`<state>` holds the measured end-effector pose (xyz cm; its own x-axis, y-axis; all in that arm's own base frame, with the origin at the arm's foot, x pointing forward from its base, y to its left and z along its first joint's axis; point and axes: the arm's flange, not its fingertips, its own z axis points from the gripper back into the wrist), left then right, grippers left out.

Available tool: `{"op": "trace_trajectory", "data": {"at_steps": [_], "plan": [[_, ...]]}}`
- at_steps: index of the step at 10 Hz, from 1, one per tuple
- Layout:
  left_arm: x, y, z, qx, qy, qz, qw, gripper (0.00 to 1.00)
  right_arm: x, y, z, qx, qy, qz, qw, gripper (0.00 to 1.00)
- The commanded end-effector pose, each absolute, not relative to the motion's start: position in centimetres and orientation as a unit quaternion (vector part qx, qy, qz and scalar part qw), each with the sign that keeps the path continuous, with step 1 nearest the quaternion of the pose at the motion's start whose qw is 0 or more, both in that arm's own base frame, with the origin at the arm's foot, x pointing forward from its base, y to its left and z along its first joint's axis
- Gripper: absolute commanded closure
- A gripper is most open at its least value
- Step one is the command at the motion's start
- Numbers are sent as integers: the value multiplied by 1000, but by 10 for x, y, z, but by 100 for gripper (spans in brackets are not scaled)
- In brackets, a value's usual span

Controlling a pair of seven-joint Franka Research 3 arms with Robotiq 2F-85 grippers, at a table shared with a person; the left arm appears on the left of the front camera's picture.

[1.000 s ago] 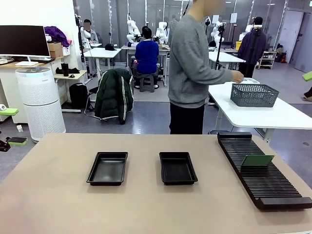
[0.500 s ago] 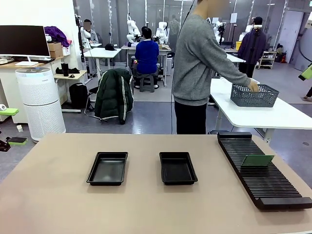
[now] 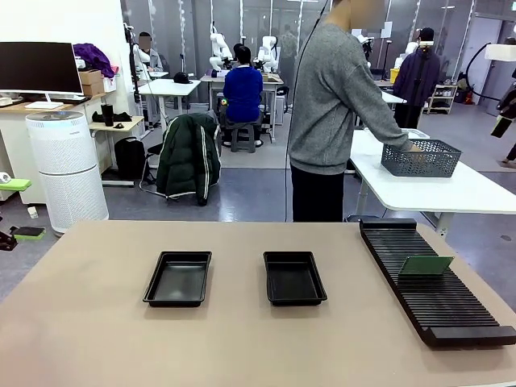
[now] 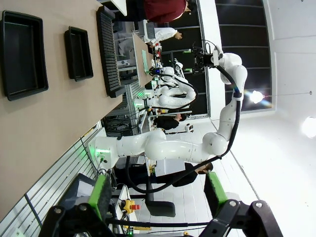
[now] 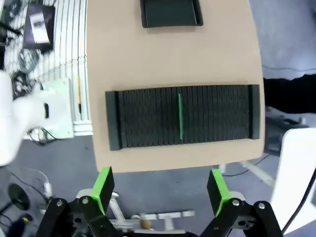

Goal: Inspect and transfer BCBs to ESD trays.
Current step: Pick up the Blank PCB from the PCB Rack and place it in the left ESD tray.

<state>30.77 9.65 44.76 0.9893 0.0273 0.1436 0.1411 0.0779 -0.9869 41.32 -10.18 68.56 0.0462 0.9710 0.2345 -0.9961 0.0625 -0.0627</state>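
Note:
Two black ESD trays lie side by side on the tan table, one to the left [image 3: 177, 278] and one near the middle [image 3: 294, 278], both with nothing in them. A single green BCB [image 3: 425, 265] stands upright in a slot of the long black rack [image 3: 439, 302] at the right. Seen from above in the right wrist view, that BCB [image 5: 180, 116] is a thin green line in the rack [image 5: 148, 118], below and ahead of my open right gripper [image 5: 160, 187]. My left gripper [image 4: 159, 195] is open, off the table's side, with both trays [image 4: 22, 54] far from it.
A person in a grey sweater [image 3: 334, 105] stands beyond the table, turned to a white side table, one hand in a dark mesh basket [image 3: 420, 157]. The tan tabletop [image 3: 242, 347] is bare in front of the trays. My white right arm [image 4: 168, 145] crosses the left wrist view.
The person has stepped right and reached a hand down into the mesh basket. The trays, the rack and the board have not moved.

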Motion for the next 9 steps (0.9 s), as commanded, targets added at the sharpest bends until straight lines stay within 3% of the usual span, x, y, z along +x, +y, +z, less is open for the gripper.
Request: {"op": "trace_trajectory", "data": {"at_steps": [1, 9], "plan": [[306, 98, 448, -677, -63, -39, 732, 0, 401, -108, 663, 43, -138, 722, 676, 0], [306, 98, 448, -677, -63, -39, 732, 0, 408, -106, 674, 41, -123, 721, 680, 0]]}}
